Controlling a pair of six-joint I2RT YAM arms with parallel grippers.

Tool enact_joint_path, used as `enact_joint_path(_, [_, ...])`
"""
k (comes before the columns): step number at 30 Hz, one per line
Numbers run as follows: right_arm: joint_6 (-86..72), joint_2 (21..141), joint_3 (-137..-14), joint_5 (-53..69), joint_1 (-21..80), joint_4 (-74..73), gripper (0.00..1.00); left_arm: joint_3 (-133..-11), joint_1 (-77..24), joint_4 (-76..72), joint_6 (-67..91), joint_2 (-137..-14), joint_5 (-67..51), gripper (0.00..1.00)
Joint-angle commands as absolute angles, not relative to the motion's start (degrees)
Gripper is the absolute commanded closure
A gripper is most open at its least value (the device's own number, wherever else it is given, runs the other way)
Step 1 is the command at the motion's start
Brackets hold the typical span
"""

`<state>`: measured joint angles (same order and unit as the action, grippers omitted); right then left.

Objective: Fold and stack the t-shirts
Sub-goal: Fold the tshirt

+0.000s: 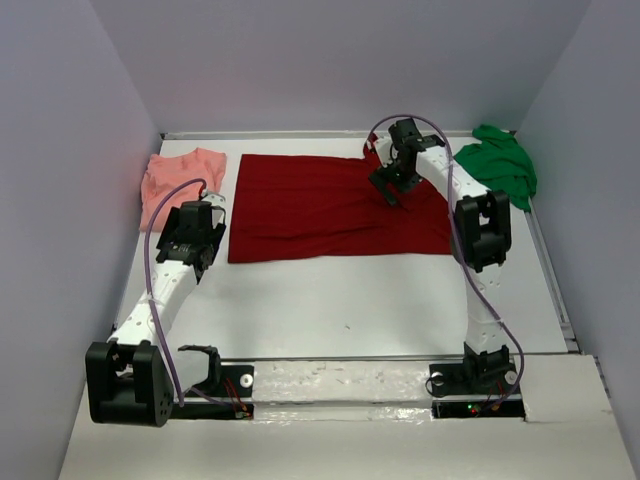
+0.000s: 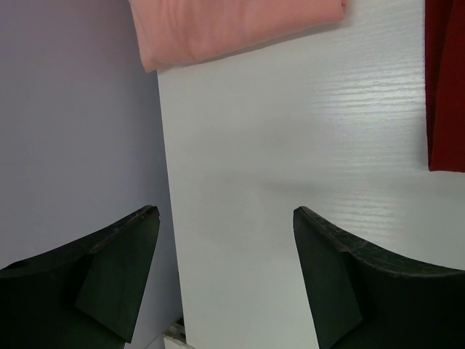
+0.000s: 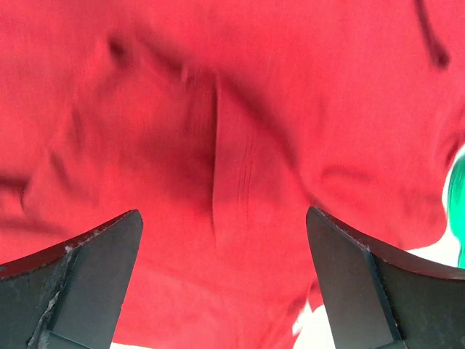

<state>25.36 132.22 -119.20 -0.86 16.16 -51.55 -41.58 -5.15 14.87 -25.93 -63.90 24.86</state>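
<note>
Right gripper (image 3: 224,217), jaws wide, is hovering over the right end of the dark red collared cloth shirt (image 1: 320,208) lying long-axis left-right on the desk (image 1: 350,300); left gripper (image 2: 225,218), also wide, farther off.

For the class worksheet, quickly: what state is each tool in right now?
Left tool: open, holding nothing.
Right tool: open, holding nothing, above the dark red shirt.
</note>
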Motion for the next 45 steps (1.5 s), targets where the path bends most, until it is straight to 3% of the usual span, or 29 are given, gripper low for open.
enact_joint_path(1, [27.2, 122.8, -112.6, -4.0, 16.1, -47.0, 0.02, -43.1, -5.4, 15.2, -25.2, -62.8, 24.7, 0.13])
enact_joint_path(6, [27.4, 120.9, -108.2, -4.6, 14.9, -46.2, 0.12, -42.5, -5.4, 15.1, -25.1, -61.8, 24.1, 0.13])
enact_joint_path(7, [27.4, 120.9, -108.1, -4.7, 14.4, -46.2, 0.17, -42.5, -5.4, 15.1, -25.2, -61.7, 24.0, 0.13])
enact_joint_path(8, [27.4, 120.9, -108.0, -4.7, 14.4, -46.2, 0.31, -42.4, -5.4, 15.1, -25.2, -61.5, 24.0, 0.12])
enact_joint_path(13, [27.3, 121.6, -107.7, -4.8, 14.4, -46.2, 0.55, -41.9, -5.4, 15.1, -25.4, -60.9, 24.2, 0.12])
enact_joint_path(32, [27.0, 126.3, -106.0, -2.0, 13.9, -46.1, 0.63, -41.8, -5.4, 14.7, -25.7, -62.1, 24.2, 0.12])
enact_joint_path(45, [26.7, 128.5, -106.9, -1.4, 13.9, -46.2, 0.64, -41.9, -5.4, 14.9, -25.8, -62.8, 24.5, 0.12])
